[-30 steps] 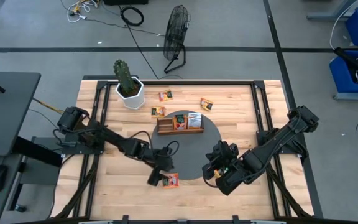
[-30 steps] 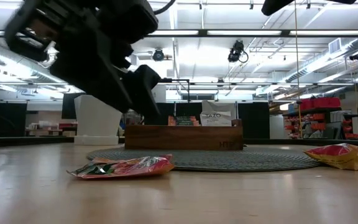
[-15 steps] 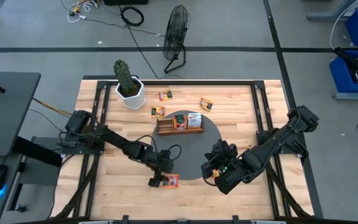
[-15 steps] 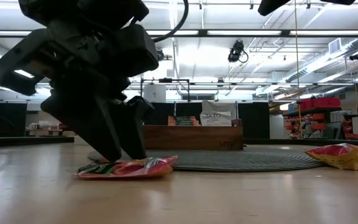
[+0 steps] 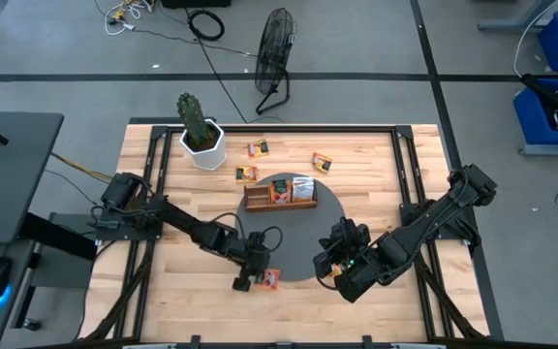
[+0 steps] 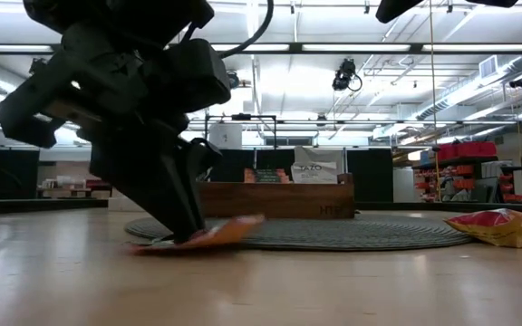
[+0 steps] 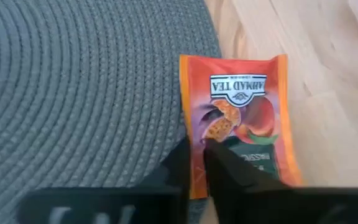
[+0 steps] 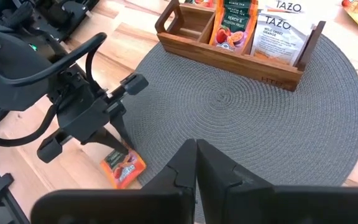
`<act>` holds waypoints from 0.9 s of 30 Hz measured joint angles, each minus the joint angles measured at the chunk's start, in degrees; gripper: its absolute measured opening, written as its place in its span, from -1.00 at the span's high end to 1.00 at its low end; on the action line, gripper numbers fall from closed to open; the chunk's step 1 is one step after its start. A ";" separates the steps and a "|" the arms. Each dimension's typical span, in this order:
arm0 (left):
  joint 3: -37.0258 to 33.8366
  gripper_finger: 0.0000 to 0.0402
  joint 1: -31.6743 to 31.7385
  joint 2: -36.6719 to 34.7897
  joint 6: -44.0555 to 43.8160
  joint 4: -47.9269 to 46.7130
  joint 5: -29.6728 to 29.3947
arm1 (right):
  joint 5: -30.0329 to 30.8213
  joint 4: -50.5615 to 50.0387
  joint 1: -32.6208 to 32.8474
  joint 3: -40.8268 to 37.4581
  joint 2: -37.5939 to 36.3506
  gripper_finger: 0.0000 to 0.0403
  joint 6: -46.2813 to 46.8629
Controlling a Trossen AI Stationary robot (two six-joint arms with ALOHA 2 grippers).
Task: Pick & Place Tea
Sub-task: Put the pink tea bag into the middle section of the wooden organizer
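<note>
1. Round grey mat (image 5: 294,233); wooden tray (image 5: 281,194) at its 12 o'clock, holding sachets.
2. Left gripper (image 5: 251,275) at the mat's 7 o'clock, nearer than the right gripper (image 5: 329,260); right fingers pressed together, idle.
3. Orange-red tea sachet (image 7: 241,118) pinched at its edge, long axis running away from the fingers; a second ago the jaws stood spread above it, sachet flat; now one end lifts.

2 matte black jointed arms, the left arm (image 5: 177,221) and right arm (image 5: 424,225), blocky housings, looping black cables.
</note>
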 joint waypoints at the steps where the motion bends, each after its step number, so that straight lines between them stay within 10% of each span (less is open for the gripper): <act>1: -0.01 0.86 0.13 0.01 -0.76 -0.08 0.42 | -0.01 0.00 0.00 0.00 0.00 0.91 0.00; 27: 26.47 0.99 4.13 -1.07 3.58 -24.15 -5.02 | -2.03 12.45 -1.38 0.00 0.00 0.80 -9.36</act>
